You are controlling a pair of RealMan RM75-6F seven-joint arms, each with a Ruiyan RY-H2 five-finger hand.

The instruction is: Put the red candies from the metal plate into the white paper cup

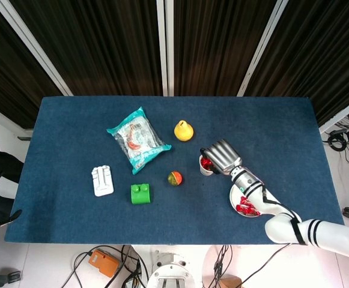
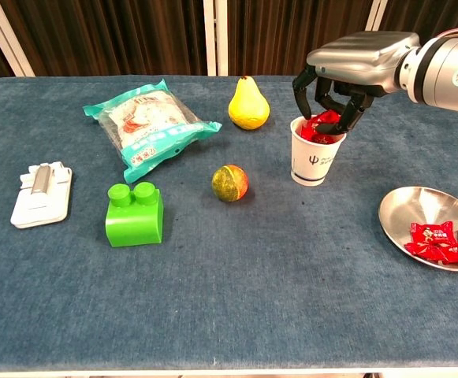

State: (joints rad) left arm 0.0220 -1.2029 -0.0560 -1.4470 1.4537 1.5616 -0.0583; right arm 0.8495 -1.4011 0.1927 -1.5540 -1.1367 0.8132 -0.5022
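the right hand [image 2: 333,101] pinches a red wrapped candy [image 2: 323,124] over the white paper cup [image 2: 313,160]; open the fingers only once low inside the rim.

Bare cloth between white paper cup [image 2: 313,161] and metal plate [image 2: 418,206]

lab: blue-clothed table [image 1: 72,120], dark curtains [image 1: 102,42], floor cables [image 1: 342,138].

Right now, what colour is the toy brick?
Bright green brick, clearest in the chest view.
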